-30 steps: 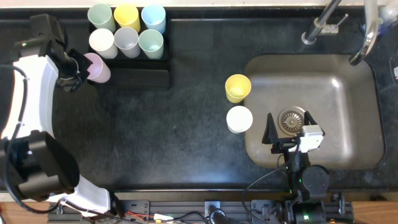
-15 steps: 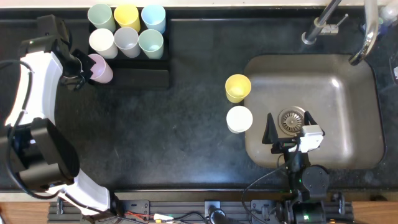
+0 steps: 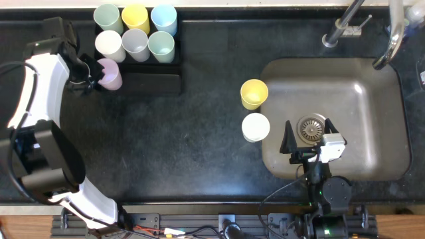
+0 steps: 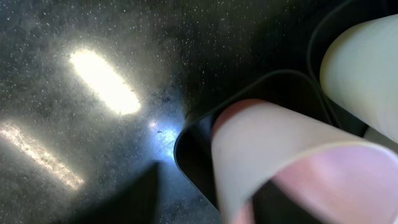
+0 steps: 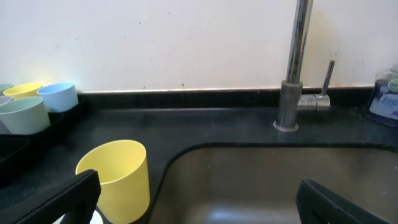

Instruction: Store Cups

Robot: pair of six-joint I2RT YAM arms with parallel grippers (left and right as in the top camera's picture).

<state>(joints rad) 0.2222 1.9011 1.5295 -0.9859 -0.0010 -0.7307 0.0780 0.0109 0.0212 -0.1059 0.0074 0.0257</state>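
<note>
Black speckled worktop (image 3: 199, 133), steel sink (image 3: 372, 79), white wall (image 5: 186, 43), pink cup (image 3: 109, 73) at tray (image 3: 153, 83)

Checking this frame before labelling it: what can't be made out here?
- Left wrist view: the pink cup covers most of the rack slot below it, so whether its base touches the slot cannot be told.
- Right wrist view: the tap is cut off by the upper edge, and a bottle by the side edge.
- Top view: the bottle's print is too small to read.

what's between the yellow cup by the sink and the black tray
Only bare dark speckled countertop separates the yellow plastic cup and the black tray, per the top view.
</note>
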